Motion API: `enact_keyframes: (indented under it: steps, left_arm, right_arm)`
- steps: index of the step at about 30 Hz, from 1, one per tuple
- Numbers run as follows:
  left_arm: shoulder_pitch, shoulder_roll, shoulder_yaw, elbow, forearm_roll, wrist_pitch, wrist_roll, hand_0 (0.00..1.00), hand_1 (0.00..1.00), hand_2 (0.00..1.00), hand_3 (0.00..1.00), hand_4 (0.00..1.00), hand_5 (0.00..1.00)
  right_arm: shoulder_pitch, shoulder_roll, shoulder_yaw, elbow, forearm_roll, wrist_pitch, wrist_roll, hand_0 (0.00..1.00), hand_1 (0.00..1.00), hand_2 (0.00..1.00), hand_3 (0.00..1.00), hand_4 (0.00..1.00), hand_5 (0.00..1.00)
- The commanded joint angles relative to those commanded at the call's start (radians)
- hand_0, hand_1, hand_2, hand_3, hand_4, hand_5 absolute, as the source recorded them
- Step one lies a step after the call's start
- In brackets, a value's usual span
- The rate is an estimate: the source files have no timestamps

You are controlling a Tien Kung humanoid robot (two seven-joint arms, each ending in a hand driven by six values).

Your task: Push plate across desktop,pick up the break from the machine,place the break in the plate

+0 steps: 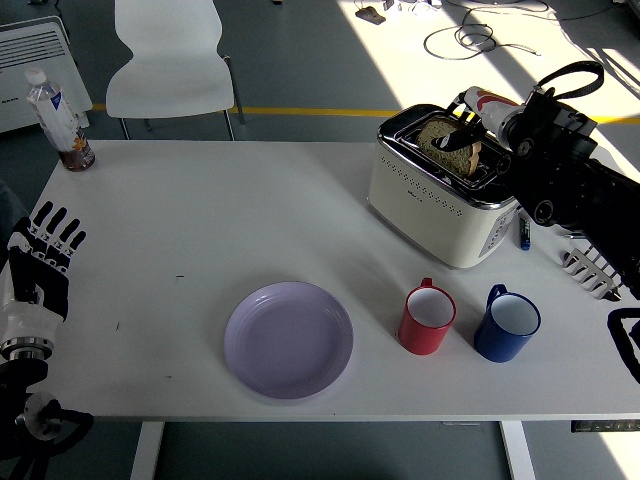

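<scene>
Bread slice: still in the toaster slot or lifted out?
In the slot. The bread slice stands upright, top half above the toaster, with the right hand at it.
</scene>
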Motion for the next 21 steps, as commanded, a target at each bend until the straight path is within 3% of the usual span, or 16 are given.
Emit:
enact_keyframes:
  steps: [1,2,19,21]
  left_arm:
    - [-0.002,-0.001,0.0,0.001,0.0,0.0,0.0,0.812,0.831,0.889,0.866,0.521,0.998]
    - [-0.003,-0.001,0.0,0.002,0.0,0.0,0.0,0.811,0.831,0.889,0.866,0.522,0.998]
    - [-0.013,-0.005,-0.004,0.014,0.003,0.003,-0.002,0.809,0.829,0.888,0.865,0.517,0.998]
    - [-0.014,-0.006,-0.004,0.015,0.004,0.003,-0.003,0.81,0.83,0.888,0.865,0.513,0.998]
  right_arm:
    - [0.002,0.0,-0.003,-0.002,0.006,0.002,0.001,0.585,0.59,0.557,0.698,0.788,0.356]
    - [0.003,0.0,-0.005,-0.002,0.01,0.003,0.001,0.516,0.54,0.522,0.664,0.78,0.352]
    - [-0.003,0.0,-0.08,-0.022,0.141,-0.014,0.043,0.484,0.509,0.499,0.627,0.733,0.305]
    - [-0.003,0.0,-0.084,-0.023,0.149,-0.015,0.046,0.453,0.477,0.477,0.57,0.686,0.249]
